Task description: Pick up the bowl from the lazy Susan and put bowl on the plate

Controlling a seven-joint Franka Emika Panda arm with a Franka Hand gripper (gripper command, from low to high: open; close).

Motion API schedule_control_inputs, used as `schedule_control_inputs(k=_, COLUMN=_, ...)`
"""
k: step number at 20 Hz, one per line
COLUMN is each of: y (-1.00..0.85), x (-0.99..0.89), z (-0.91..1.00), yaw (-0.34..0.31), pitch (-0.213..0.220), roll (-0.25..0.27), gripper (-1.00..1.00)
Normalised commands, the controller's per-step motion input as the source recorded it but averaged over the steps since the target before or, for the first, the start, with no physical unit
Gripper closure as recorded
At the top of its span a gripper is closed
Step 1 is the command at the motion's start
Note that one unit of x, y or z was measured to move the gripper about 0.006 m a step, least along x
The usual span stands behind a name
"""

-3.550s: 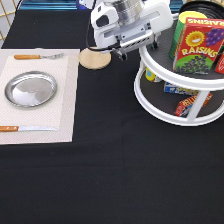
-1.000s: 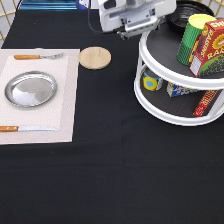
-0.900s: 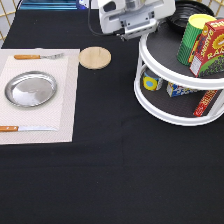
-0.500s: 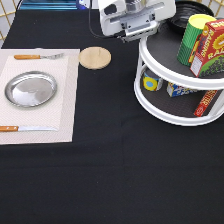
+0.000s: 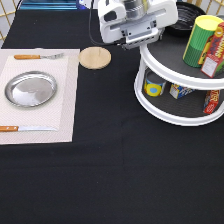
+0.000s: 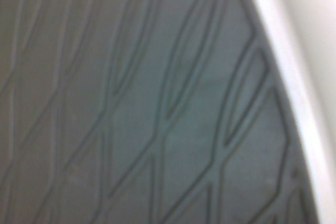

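Note:
The white two-tier lazy Susan [image 5: 165, 117] stands at the exterior view's right. The glossy black bowl [image 5: 187, 15] sits on the far side of its upper shelf, partly hidden behind my hand. My gripper [image 5: 142, 40] hangs over the shelf's top-left edge, to the left of the bowl and apart from it. The wrist view is filled by the shelf's dark grey ribbed mat [image 6: 135, 115] and its white rim [image 6: 300, 100]. The silver plate [image 5: 31, 89] lies bare on the placemat at the exterior view's left.
A wooden disc [image 5: 95, 57] lies between the placemat [image 5: 65, 110] and the turntable. A fork [image 5: 37, 56] and a knife [image 5: 25, 128] flank the plate. A yellow-green can [image 5: 200, 40] and a red box [image 5: 216, 50] stand on the upper shelf, and a small can and small boxes on the lower.
Since 3.5 s ago my hand has moved toward the view's top, and the items on the upper shelf have turned round. In the last second the hand moved slightly, staying level, over the shelf's edge.

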Motion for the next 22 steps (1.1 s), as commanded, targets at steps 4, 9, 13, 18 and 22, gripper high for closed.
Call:
schedule_control_inputs(k=4, y=-0.1, x=0.67, z=0.08, yaw=0.161, pitch=-0.009, roll=0.107, gripper=-1.0)
schedule_control_inputs(k=9, y=-0.1, x=0.59, z=0.17, yaw=0.164, pitch=-0.059, roll=0.1, gripper=-1.0)
schedule_control_inputs(k=13, y=-0.13, x=0.63, z=0.21, yaw=0.136, pitch=-0.104, roll=0.101, gripper=-1.0)
schedule_control_inputs(k=18, y=-0.11, x=0.66, z=0.04, yaw=0.085, pitch=-0.118, roll=0.13, gripper=-1.0)
schedule_control_inputs(k=22, y=-0.05, x=0.41, z=0.11, yaw=0.024, pitch=-0.043, roll=0.118, gripper=-1.0)
